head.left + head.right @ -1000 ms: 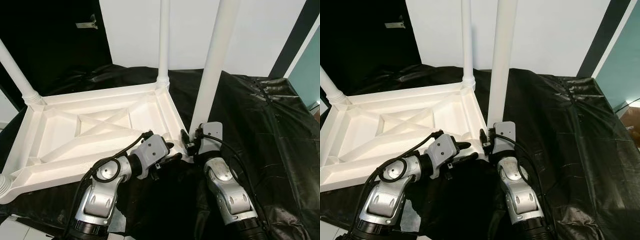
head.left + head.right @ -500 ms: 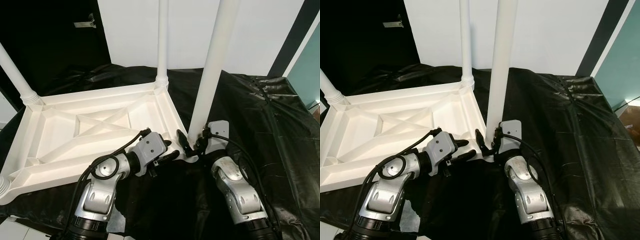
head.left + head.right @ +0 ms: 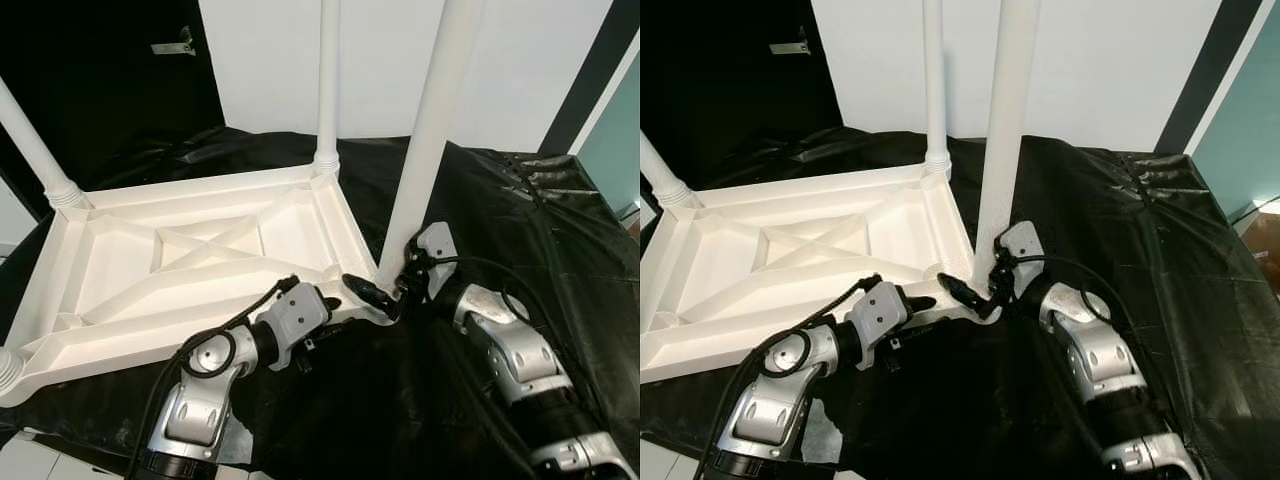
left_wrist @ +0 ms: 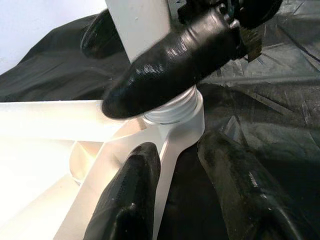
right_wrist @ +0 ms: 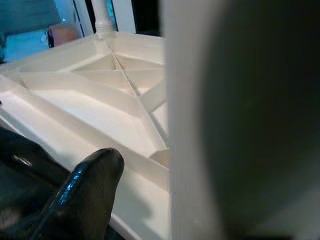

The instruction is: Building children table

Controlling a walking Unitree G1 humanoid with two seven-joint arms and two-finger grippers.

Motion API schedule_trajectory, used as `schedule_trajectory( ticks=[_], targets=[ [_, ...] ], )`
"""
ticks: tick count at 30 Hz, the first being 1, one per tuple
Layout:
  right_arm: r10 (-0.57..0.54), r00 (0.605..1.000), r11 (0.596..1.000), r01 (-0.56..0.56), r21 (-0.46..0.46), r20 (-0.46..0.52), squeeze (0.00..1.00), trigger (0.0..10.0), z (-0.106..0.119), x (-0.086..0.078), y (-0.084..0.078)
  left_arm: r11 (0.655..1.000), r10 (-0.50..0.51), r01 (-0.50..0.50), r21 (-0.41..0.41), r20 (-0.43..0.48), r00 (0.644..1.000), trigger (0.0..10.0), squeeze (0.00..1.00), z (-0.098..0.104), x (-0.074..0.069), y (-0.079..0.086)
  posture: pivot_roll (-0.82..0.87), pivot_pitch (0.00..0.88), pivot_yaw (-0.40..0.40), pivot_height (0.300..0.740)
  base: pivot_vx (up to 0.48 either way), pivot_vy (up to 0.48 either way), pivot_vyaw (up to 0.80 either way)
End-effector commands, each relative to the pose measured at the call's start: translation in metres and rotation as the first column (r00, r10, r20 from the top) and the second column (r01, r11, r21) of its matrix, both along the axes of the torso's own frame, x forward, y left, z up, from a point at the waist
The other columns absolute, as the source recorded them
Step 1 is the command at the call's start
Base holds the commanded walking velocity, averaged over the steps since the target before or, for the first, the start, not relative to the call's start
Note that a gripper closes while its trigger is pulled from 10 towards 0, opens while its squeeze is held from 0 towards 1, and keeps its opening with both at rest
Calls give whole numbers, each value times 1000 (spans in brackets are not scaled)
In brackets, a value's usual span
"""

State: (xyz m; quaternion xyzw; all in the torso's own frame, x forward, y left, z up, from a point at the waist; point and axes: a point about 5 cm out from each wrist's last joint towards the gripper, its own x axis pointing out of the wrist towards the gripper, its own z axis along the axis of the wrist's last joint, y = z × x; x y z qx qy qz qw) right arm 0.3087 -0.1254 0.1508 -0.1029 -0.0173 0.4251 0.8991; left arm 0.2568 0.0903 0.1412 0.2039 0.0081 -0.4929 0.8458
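since a second earlier the right arm had swung out to the right, and its right gripper (image 3: 385, 292) now reached in sideways, fingers open around the base of the near table leg (image 3: 430, 140). that leg stood upright in the corner socket of the upturned white tabletop (image 3: 190, 260), which lay on black plastic sheeting (image 3: 520, 230). the left gripper (image 3: 325, 312) sat at the tabletop's near edge, fingers apart astride the rim. three other legs (image 3: 327, 85) stood at the remaining corners.
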Motion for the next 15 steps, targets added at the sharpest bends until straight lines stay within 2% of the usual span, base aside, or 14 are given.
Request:
schedule_trajectory(
  ticks=[1,2,3,4,14,15],
  targets=[
    [21,1000,999,-21,-38,-2,0,10000,-4,0,1,990,139,-138,-31,56,989,10000,0,1,7,0,5,0,-31,740,0,0,0],
    [28,1000,998,-28,-52,-7,0,5059,-5,3,-1,990,138,-136,-38,58,989,10000,0,3,7,-1,6,0,-29,740,0,0,0],
    [28,1000,998,-28,-52,-7,0,5059,-5,3,-1,990,138,-136,-38,58,989,10000,0,3,7,-1,6,0,-29,740,0,0,0],
    [41,999,997,-42,-67,-20,0,0,-7,5,-4,990,137,-134,-43,60,989,10000,0,3,7,-2,10,0,-31,740,0,0,0],
    [61,996,995,-65,-71,-59,0,0,-19,4,-8,990,140,-138,-26,64,988,10000,0,1,5,5,17,0,-22,740,0,0,0],
    [37,998,998,-41,-57,-59,0,4039,-21,2,-7,991,135,-134,-23,65,989,10000,0,2,5,6,18,0,-21,740,0,0,0]
  ],
)
